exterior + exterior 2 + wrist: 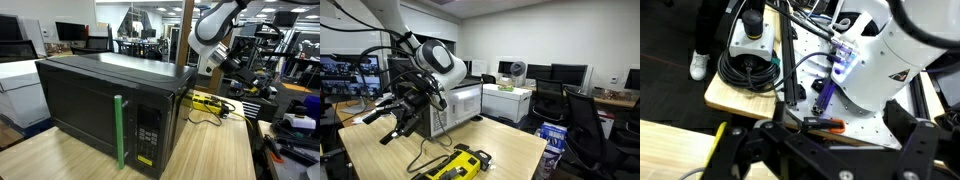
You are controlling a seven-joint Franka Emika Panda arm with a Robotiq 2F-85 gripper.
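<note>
Yellow power strip [460,163] lies flat on the surface [510,150] near its edge, just off the microwave [100,105], long axis roughly along that edge; the gripper [382,125] hangs above and aside, jaws wide apart, empty

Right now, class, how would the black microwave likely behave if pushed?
The microwave looks large and boxy, so probably heavy and rigid. Its broad base on the wooden table suggests it would slide rather than tip.
</note>
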